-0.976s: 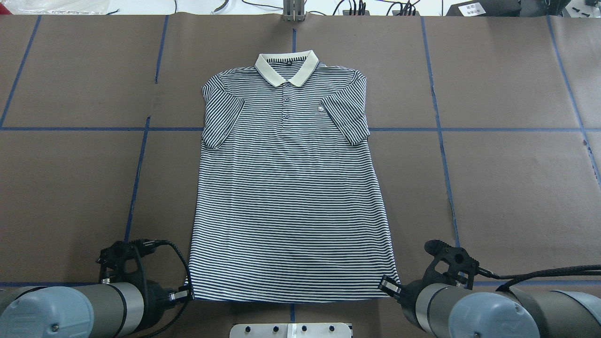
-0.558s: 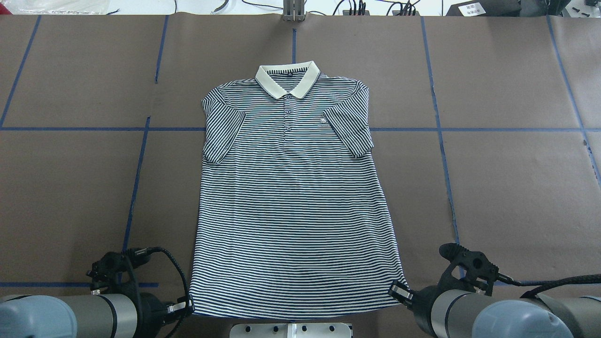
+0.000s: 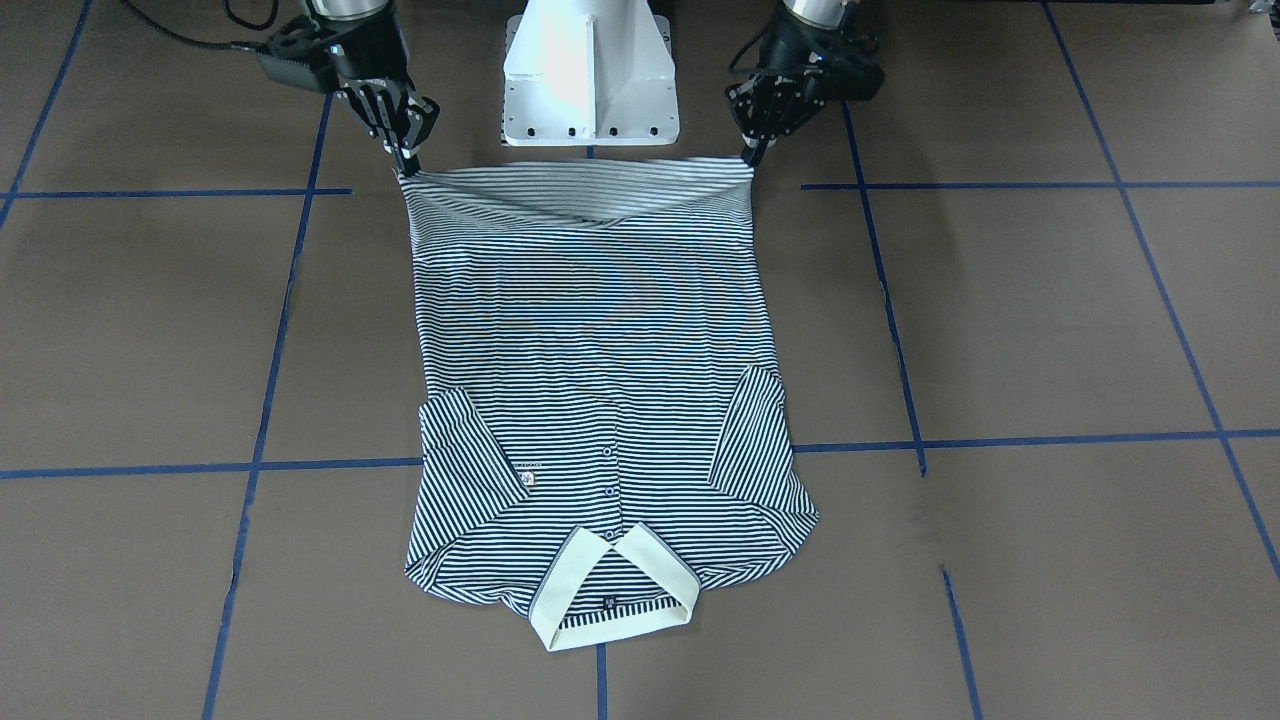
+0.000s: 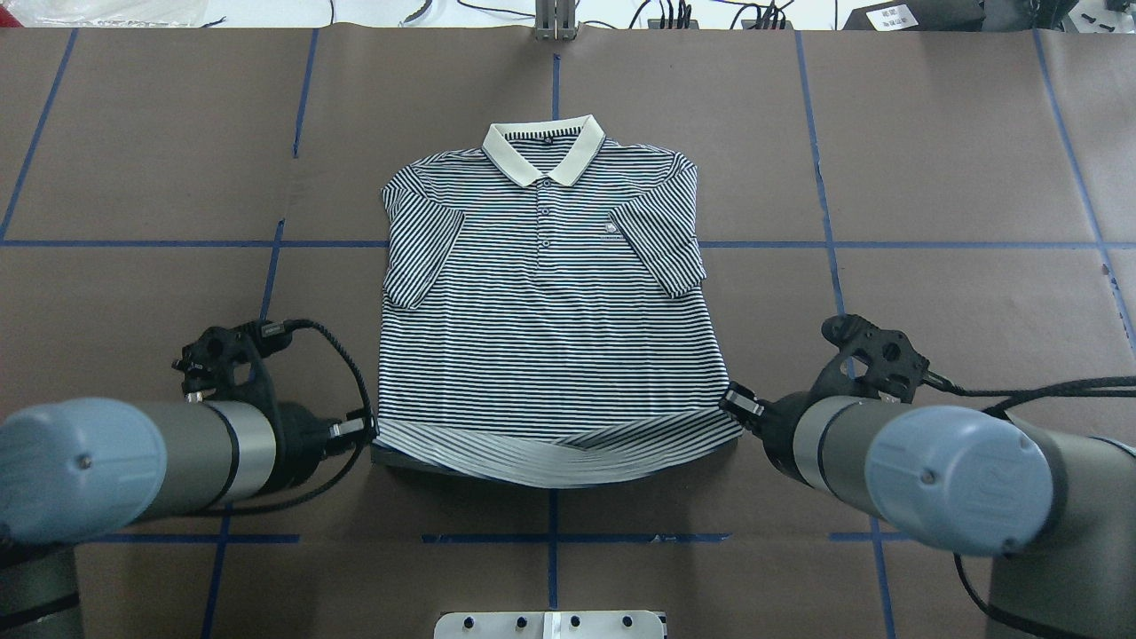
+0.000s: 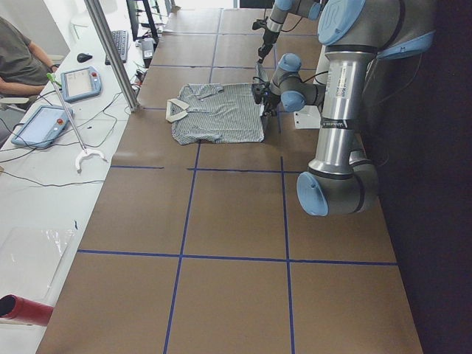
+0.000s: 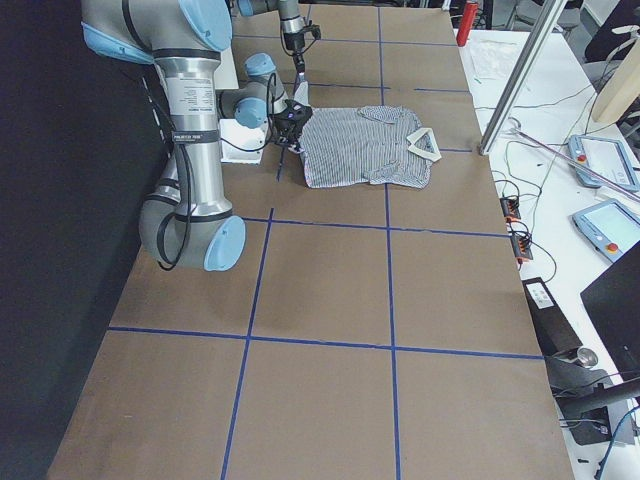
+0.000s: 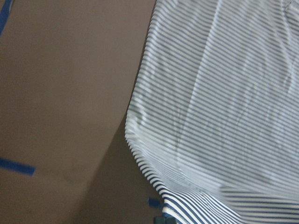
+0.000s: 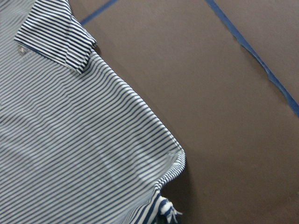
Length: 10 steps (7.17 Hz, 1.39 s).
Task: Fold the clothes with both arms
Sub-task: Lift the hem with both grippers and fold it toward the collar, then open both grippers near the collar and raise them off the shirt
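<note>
My left tool [image 4: 362,429] is clamped on one bottom corner of the short-sleeved, navy-and-white striped polo shirt [image 4: 550,311], and my right tool [image 4: 735,406] is clamped on the other corner. In the front-facing view the black fingertips of each are pinched together on the fabric. The hem [image 4: 555,453] runs straight between my two tools, held off the brown paper-covered table [image 4: 932,177]. It sags a little in the middle and throws a dark shadow on the table beneath it. The pale inner side of the cloth shows along that raised strip.

Beyond my tools, away from me, the rest of the shirt lies flat and face up. Its cream collar [image 4: 543,146] is at the end farthest from them, and both sleeves are folded in against the body. The small chest logo [image 4: 611,229] sits on the right tool's side of the buttoned placket.

Blue tape lines [image 4: 266,244] cross the table on either side of my tools. The white pedestal base [image 3: 590,70] stands behind them, level with the middle of the hem.
</note>
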Each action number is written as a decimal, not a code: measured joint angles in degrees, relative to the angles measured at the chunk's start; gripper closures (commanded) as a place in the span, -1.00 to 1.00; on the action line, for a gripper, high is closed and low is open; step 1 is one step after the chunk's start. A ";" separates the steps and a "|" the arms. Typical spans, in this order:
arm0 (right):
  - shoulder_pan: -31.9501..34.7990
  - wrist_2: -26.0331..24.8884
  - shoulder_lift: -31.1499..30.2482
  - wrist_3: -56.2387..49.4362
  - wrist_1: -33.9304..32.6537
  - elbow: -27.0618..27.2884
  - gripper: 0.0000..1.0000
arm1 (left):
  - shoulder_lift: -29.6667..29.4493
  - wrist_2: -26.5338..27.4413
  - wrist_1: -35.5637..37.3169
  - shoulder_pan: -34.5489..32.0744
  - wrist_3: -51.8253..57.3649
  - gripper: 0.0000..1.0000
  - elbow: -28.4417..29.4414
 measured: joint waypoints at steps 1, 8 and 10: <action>4.53 1.07 4.55 -3.30 0.21 -6.29 1.00 | -3.88 -0.01 -0.04 -4.91 4.15 1.00 5.40; 22.67 10.52 25.72 -13.45 12.73 -46.89 1.00 | -19.99 3.22 -15.26 -18.79 13.13 1.00 40.18; 22.93 10.71 28.64 -13.76 13.66 -51.89 1.00 | -21.58 4.18 -20.49 -18.89 13.26 1.00 45.88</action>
